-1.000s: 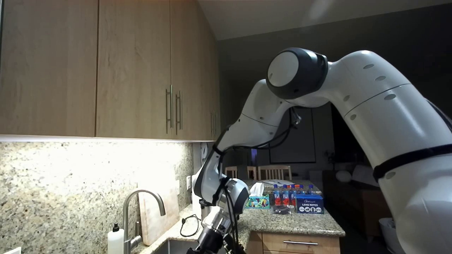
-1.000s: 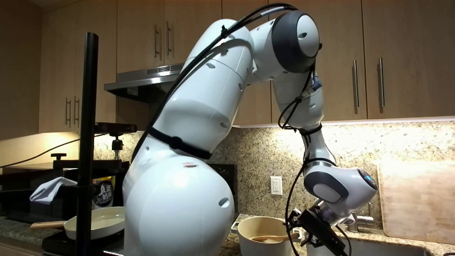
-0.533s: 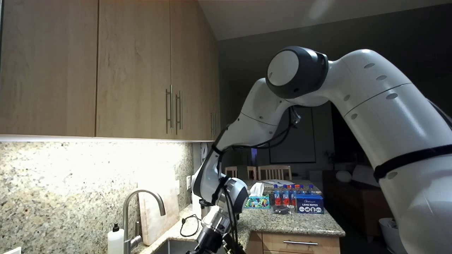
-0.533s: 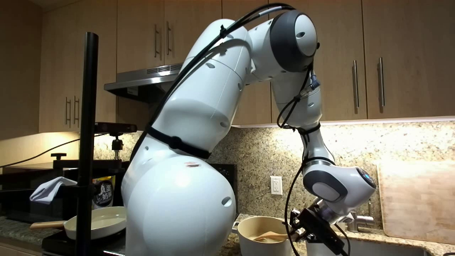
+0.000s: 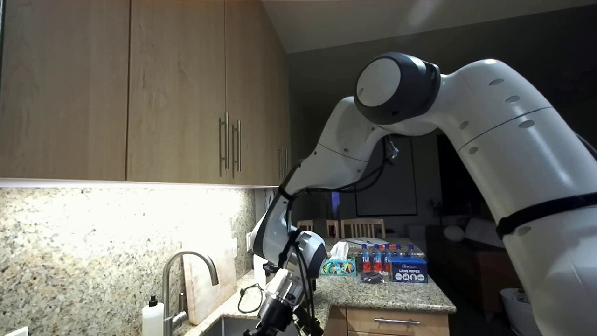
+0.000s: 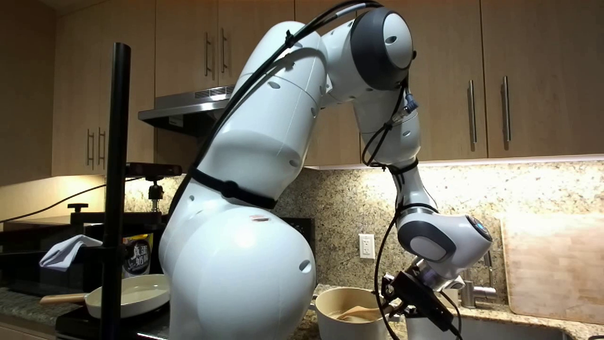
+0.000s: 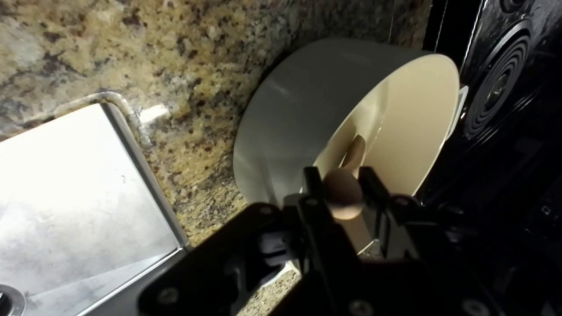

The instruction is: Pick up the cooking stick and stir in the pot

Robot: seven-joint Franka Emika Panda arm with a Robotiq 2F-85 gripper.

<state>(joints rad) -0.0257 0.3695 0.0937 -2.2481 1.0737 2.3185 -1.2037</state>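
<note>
Grips a slim tan wooden cooking stick point(image 6: 361, 312) in a black two-fingered metal claw point(image 7: 341, 180), apparently set to stir.
Clamps firmly round the handle near its rounded tip, probably to hold the fingers outside the pot while reaching its floor. Dips the broad end into the round pale-grey pot point(image 7: 290, 105) with cream lining, parked on a speckled brown granite counter point(image 7: 184, 61) between a shiny steel sink point(image 7: 88, 206) and a black coil-burner stove point(image 7: 500, 83). Slants over the rim on the sink side; impossible to tell whether touching. Offers most open room across the mouth toward the stove; likely calls for short circles, clear of the wall and of the black hanging cable point(image 6: 377, 274).
</note>
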